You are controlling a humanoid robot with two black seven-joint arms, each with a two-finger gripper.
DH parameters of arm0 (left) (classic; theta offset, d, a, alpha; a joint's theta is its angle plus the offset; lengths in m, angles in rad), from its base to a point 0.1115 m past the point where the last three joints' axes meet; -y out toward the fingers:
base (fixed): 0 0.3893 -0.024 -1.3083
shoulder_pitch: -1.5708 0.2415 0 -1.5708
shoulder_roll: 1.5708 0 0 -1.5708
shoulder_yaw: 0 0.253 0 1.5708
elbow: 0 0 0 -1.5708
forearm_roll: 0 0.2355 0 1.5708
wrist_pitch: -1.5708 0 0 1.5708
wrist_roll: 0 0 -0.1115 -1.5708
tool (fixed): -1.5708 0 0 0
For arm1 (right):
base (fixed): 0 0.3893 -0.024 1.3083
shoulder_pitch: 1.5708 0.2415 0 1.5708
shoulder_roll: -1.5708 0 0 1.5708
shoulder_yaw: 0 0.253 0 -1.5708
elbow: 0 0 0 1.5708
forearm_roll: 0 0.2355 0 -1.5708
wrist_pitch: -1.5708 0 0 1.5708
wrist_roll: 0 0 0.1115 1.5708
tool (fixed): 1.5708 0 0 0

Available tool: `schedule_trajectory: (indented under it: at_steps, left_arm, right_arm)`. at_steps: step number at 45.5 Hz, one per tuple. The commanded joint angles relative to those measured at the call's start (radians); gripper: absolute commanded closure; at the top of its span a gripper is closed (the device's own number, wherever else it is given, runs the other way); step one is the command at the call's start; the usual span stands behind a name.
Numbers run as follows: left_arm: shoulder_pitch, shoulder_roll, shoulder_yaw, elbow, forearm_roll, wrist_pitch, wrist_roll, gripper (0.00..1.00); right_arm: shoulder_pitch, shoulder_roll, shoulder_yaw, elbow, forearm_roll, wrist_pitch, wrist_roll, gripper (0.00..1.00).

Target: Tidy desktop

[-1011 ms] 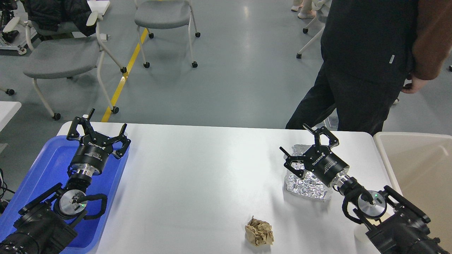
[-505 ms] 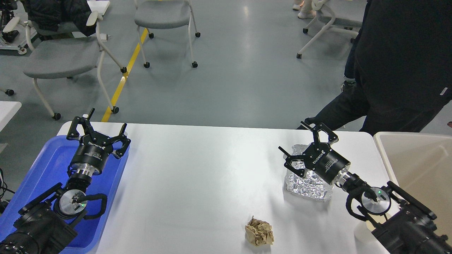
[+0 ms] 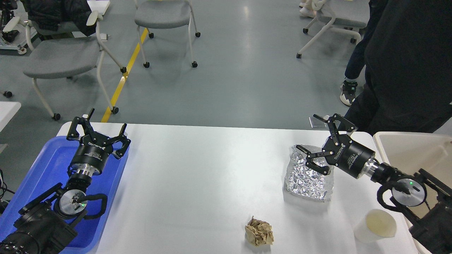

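Desktop (image 3: 197, 183) long axis left-right

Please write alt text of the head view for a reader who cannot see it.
A white desktop holds crumpled foil, a brown paper ball and a cup. The right gripper, jaws open, hovers over the foil; the left gripper, also open, is above a blue tray.

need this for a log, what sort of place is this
Probably a lab or office workroom: rolling chairs on a grey floor with a yellow line, and a white desktop.
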Motion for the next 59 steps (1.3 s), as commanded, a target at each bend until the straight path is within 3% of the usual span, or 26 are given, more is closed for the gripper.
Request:
schedule_trajectory:
  at_steps: [1,9,19,33,40,51,59]
  left_arm:
    - [0.0,0.001,0.001,0.0,0.0,-0.002,0.0,0.0]
    - [0.0,0.001,0.001,0.0,0.0,-0.003,0.0,0.0]
    - [0.0,0.001,0.002,0.0,0.0,-0.003,0.0,0.0]
    - [0.0,0.001,0.002,0.0,0.0,-0.003,0.0,0.0]
    - [0.0,0.0,0.004,0.0,0.0,-0.003,0.0,0.0]
    - [0.0,0.001,0.004,0.0,0.0,-0.003,0.0,0.0]
    - [0.0,0.001,0.004,0.0,0.0,-0.003,0.0,0.0]
  right_arm:
    - [-0.005,-0.143,-0.068,0.137,-0.084,-0.008,-0.001,0.0]
    - [-0.01,-0.241,-0.104,0.306,-0.196,-0.036,0.001,0.0]
    - [0.001,-0.284,-0.217,0.484,-0.345,-0.169,0.002,0.0]
    - [0.1,-0.29,-0.387,0.412,-0.711,-0.27,0.004,0.0]
    - [0.122,-0.327,-0.407,0.305,-0.891,-0.253,0.008,0.0]
    - [0.157,-0.474,-0.406,0.314,-0.92,-0.181,0.013,0.0]
    - [0.159,-0.579,-0.42,0.317,-0.989,-0.157,0.065,0.0]
